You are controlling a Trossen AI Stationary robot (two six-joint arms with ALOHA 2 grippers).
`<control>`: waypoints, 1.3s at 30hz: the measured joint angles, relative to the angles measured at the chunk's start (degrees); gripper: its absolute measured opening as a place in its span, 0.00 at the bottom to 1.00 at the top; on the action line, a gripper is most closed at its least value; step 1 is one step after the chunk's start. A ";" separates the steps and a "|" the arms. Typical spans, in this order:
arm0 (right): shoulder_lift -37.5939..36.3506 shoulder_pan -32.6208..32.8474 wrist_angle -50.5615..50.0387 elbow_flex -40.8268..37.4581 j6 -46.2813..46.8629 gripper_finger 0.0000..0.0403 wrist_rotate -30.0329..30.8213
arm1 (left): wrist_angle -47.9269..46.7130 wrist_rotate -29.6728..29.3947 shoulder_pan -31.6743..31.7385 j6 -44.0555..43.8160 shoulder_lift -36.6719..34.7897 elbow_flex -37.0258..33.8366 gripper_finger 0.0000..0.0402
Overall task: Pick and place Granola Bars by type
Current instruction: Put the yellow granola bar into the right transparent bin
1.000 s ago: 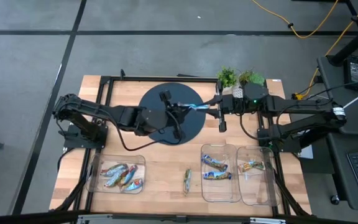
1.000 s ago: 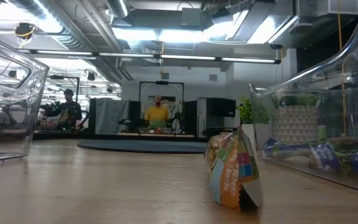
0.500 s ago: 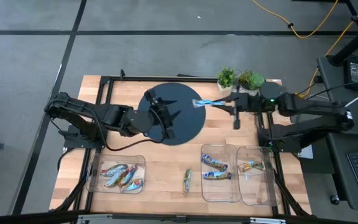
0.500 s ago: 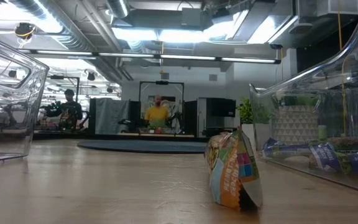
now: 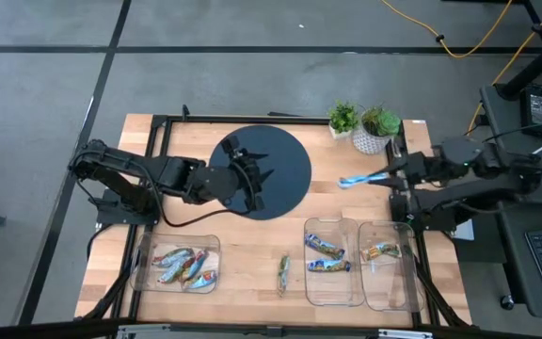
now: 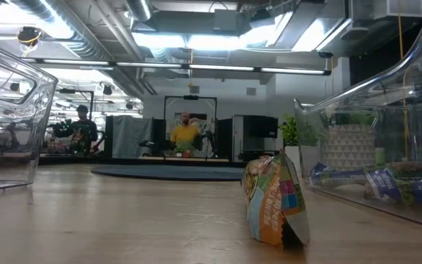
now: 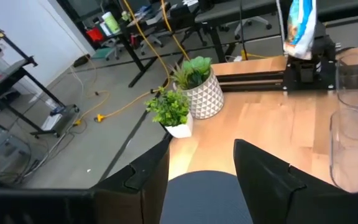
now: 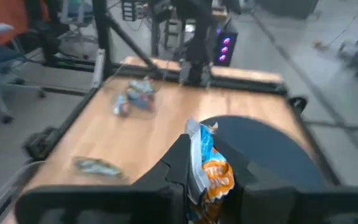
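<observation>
1. Nearest the table's front edge, my sorting shows in three clear trays: the left tray (image 5: 213,247) holds a cluster of blue and red-orange bars (image 5: 183,266), the middle tray (image 5: 358,273) holds two blue bars (image 5: 326,255), and the right tray (image 5: 405,278) holds one orange-and-green bar (image 5: 381,250). I judge each tray stands for one type.

2. Between the left and middle trays a green bar (image 5: 283,273) lies loose on the wooden table (image 5: 252,245), touching neither tray. It looks not yet sorted.

3. Farther back, my right gripper (image 5: 392,173) hangs over the table between the dark round mat (image 5: 294,162) and the right-hand trays. Its jaws are narrow, pinching a blue bar (image 5: 361,178) by one end so the rest sticks out toward the mat. In my right wrist view the wrapper (image 8: 202,169) sits squeezed between my fingers (image 8: 178,163). I hold it by the end, I think, so it can drop cleanly into a tray, likely the right one.

4. My left gripper (image 5: 248,171) is over the round mat, jaws apart and holding nothing; my left wrist view shows only the mat between my two fingers (image 7: 263,174).

5. Farthest back, two potted plants (image 5: 362,121) stand at the rear edge, clear of the work.
</observation>
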 joint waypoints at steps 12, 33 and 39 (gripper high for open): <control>-1.66 4.71 -21.73 5.74 19.08 0.11 -3.86 | -0.33 4.86 1.53 -1.48 0.00 0.00 0.43; 17.66 23.18 -41.98 8.89 41.00 0.11 -9.12 | -7.71 4.66 1.86 -6.01 0.00 -2.83 0.42; 20.53 36.03 -32.10 2.76 51.55 0.11 -4.62 | -6.57 6.54 2.61 -6.91 0.00 -5.76 0.42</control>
